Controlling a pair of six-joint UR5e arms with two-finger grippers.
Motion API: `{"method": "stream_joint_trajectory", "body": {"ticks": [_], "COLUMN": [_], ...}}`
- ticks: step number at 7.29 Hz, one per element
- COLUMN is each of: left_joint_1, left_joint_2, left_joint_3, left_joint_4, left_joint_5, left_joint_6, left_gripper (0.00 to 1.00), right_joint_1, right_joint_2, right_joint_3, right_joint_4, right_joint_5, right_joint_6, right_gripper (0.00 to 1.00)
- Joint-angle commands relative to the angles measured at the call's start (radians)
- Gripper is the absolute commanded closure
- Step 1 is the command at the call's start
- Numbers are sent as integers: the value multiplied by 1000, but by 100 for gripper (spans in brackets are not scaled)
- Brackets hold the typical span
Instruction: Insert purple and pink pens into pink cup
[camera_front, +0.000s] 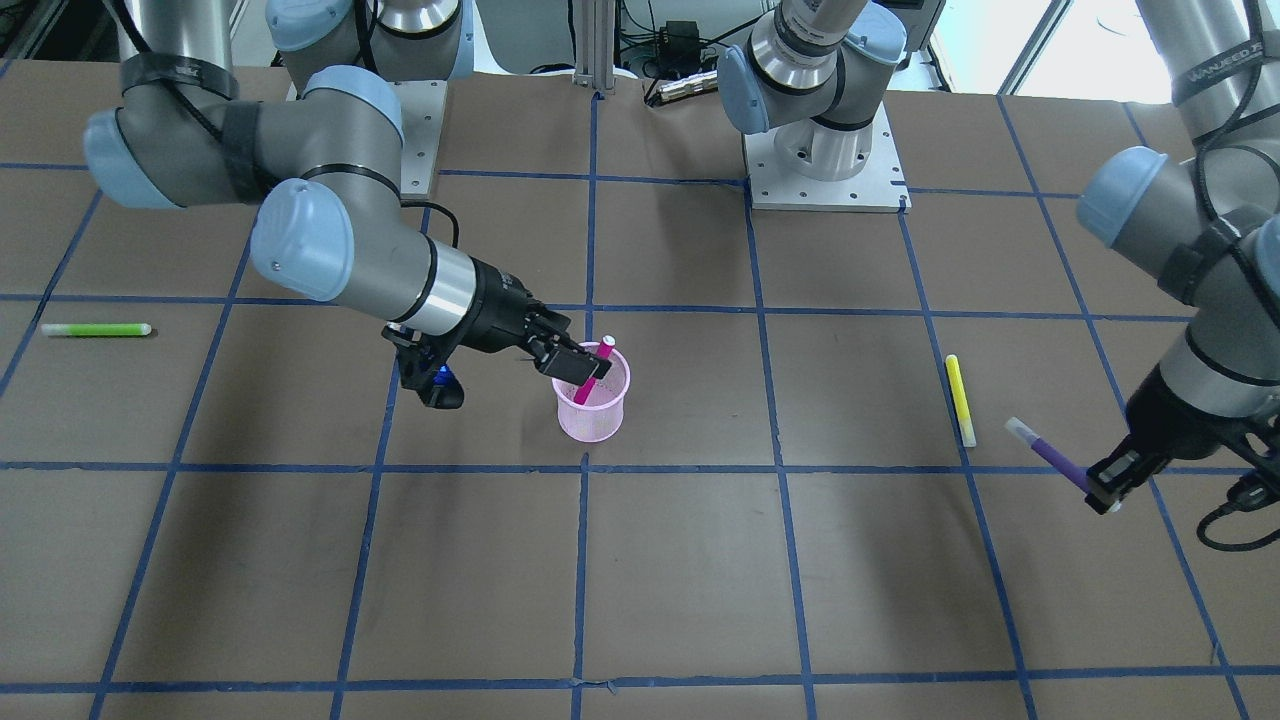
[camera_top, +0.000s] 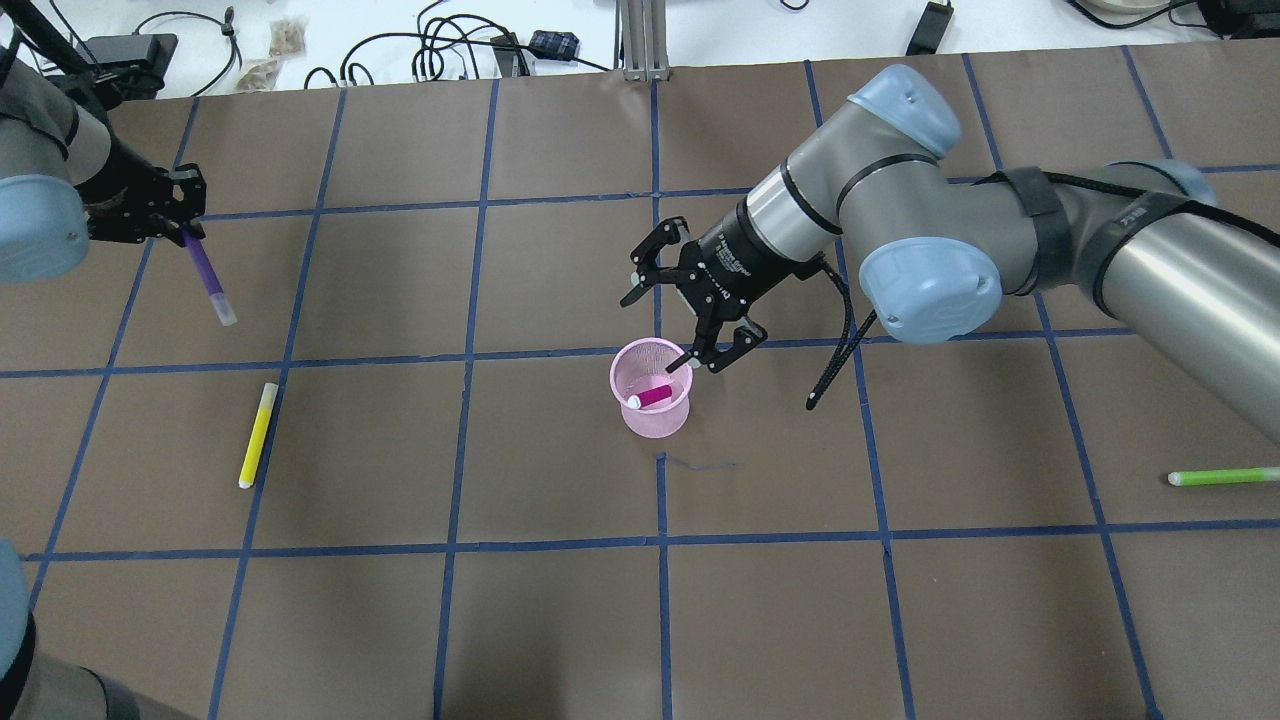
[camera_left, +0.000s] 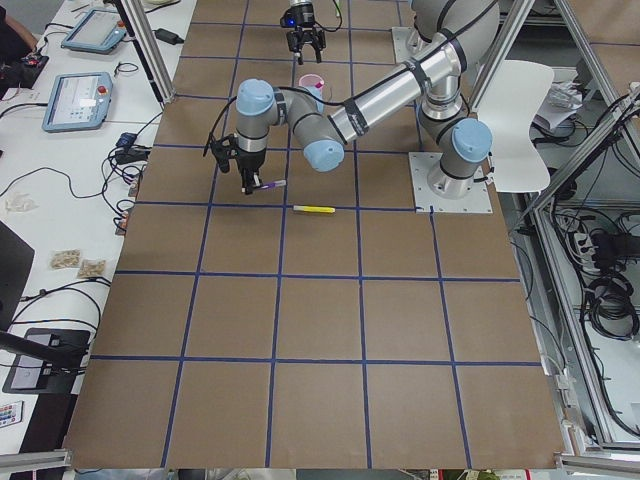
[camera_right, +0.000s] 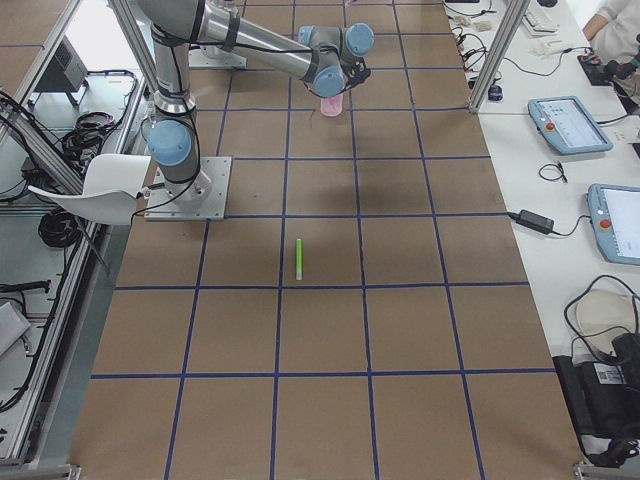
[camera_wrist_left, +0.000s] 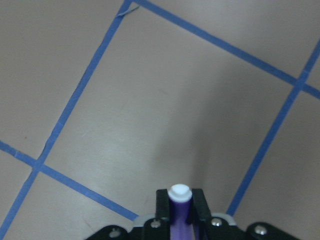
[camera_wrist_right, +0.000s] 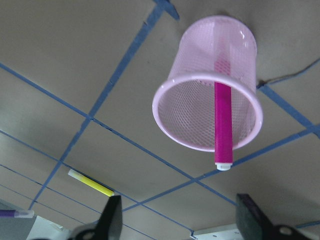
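Observation:
The pink mesh cup (camera_front: 592, 408) stands near the table's middle, also seen in the overhead view (camera_top: 655, 415) and the right wrist view (camera_wrist_right: 200, 107). The pink pen (camera_front: 597, 370) leans inside it, its white end over the rim (camera_top: 655, 396) (camera_wrist_right: 223, 125). My right gripper (camera_top: 658, 330) is open and empty just above and beside the cup; its fingers (camera_wrist_right: 109, 220) show in the wrist view. My left gripper (camera_top: 185, 225) is shut on the purple pen (camera_top: 207, 275) and holds it above the table, far from the cup (camera_front: 1050, 455) (camera_wrist_left: 179, 207).
A yellow pen (camera_top: 257, 435) lies on the table below the left gripper (camera_front: 960, 400). A green pen (camera_top: 1222, 477) lies far out on the right arm's side (camera_front: 95, 329). Blue tape lines grid the brown table.

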Motion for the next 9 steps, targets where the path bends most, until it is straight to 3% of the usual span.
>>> {"method": "stream_joint_trajectory", "body": {"ticks": [1,2,3,4,7,9], "left_joint_1": [-194,-304,-410,-501,-735,-788], "left_joint_2": [31,19,18,18,15,-1], "left_joint_3": [6,0,-8,-10,-16,-54], "left_joint_4": [85,135,162,179,202,205], "left_joint_5": [13,79,136,177,311,317], "left_joint_6": [-142,-240,-329,-422,-639,-760], "left_gripper": [100,100,100,100,100,100], "right_joint_1": [-37,-64,-104,-127,-131,-131], "right_joint_2": [-24,-24,-30,-36,-169,-203], "right_joint_3": [-142,-236,-314,-360,-344,-300], "right_joint_4": [-7,142,293,399,429,417], "right_joint_5": [-217,-324,-486,-605,-670,-675], "right_joint_6": [-145,-295,-500,-586,-675,-773], "right_gripper": [0,0,0,0,0,0]}}
